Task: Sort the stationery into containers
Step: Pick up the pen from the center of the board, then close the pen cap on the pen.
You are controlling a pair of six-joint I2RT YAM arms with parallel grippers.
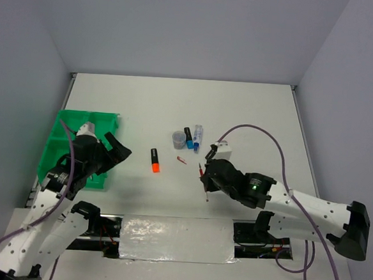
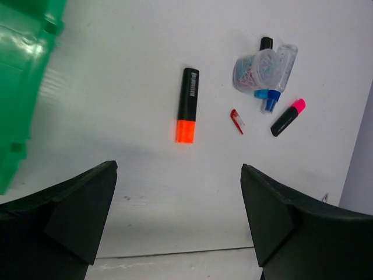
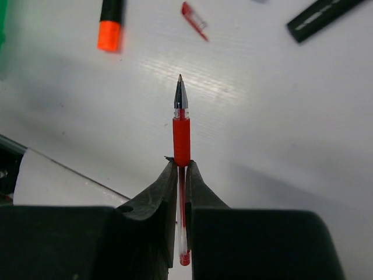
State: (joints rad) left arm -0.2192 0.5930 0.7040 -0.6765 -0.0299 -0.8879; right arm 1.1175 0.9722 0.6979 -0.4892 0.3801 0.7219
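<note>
Your top view looks down on the surface (image 1: 176, 107); both closer wrist views share the orange highlighter (image 2: 187, 105), around eleven to twelve o'clock.

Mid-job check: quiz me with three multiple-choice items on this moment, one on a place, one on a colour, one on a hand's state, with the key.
1. The orange highlighter lies: A) in a compartment; B) on the table between green tray and red cap; C) held in the air.
2. The pen in the right hand is: A) blue; B) red; C) green.
3. The left hand is: A) open, empty; B) shut on a cap; C) shut on a marker.
Key: B, it rests on bare table; B, its red grip shows; A, it gapes wide with nothing in it.
</note>
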